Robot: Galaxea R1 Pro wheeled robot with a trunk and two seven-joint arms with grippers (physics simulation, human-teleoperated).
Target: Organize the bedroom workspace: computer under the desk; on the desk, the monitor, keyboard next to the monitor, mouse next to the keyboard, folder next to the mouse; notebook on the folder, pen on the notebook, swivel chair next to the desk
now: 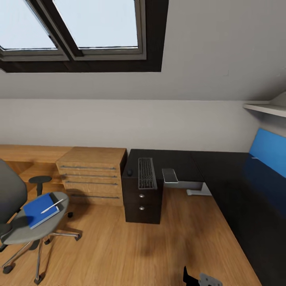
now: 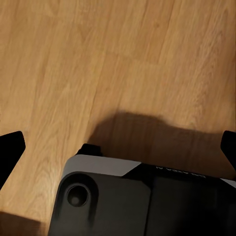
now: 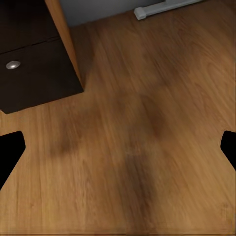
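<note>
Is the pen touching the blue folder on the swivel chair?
Touching. In the head view the pen lies flat across the blue folder on the swivel chair seat, no gap visible.

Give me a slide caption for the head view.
Swivel chair carrying blue folder and pen; keyboard and mouse on dark desk.

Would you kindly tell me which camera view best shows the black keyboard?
The head view: the black keyboard lies whole on the black desk above the black drawer unit. The right wrist view catches that drawer unit and wooden floor; the left wrist view, floor.
</note>
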